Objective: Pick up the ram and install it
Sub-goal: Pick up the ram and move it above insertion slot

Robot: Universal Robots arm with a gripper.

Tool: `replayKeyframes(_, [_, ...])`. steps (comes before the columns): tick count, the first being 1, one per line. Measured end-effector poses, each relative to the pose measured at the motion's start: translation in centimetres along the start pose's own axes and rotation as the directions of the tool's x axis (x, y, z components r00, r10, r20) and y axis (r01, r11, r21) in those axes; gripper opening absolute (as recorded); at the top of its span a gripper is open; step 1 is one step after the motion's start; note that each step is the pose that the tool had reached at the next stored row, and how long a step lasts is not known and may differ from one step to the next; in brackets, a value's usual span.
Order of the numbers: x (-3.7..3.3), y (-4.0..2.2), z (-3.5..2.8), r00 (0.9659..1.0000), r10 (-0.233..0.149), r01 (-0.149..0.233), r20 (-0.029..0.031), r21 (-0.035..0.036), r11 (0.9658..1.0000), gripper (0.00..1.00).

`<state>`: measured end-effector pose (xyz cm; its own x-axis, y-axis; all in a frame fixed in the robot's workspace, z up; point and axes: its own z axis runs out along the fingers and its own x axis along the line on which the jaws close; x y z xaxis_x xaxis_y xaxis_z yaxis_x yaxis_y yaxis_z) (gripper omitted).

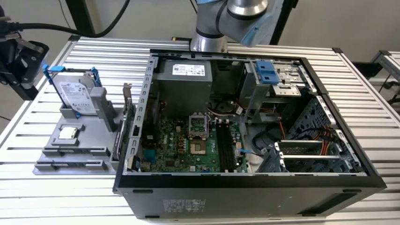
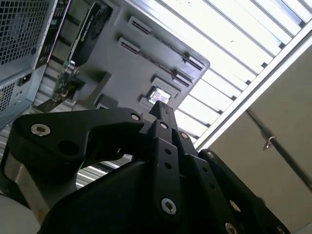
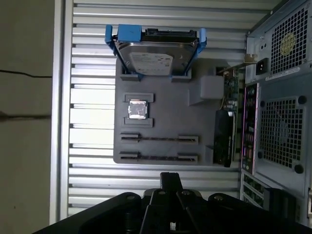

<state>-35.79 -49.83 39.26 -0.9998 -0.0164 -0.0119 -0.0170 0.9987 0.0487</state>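
- Slatted metal bench (image 1: 50, 201) carried an open computer case (image 1: 250, 187) at its middle. A grey fixture tray (image 3: 165, 112) sat just beside the case, toward the bench edge on the exterior view's left.
- Tray contents: a hard drive (image 3: 153, 58) in blue brackets at one end, and two slotted holders (image 3: 159, 157) side by side at the other end.
- Each holder showed a thin dark strip along its length. I took this for the ram (image 3: 159, 138), standing on edge in the tray and not in the case. Chips and label could not be made out, nor could I tell which strip was the stick.
- In both wrist views the hand (image 3: 170, 178) hung above the bench, well apart from the strips. Its fingers were drawn together and gripped nothing.
- Judged: this was the pick-up step, with the grasp not yet begun and nothing installed.
- A grasp would call for the fingers to be spread, squared across the strip's thin edge and centred along its length. It would also call for a straight lift clear of the holder.
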Motion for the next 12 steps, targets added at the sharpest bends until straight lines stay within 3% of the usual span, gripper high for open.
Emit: replayKeyframes(12, [-0.01, 0.00, 0.00, 0.9995, -0.030, 0.030, -0.0015, -0.0003, 0.9995, 0.00])
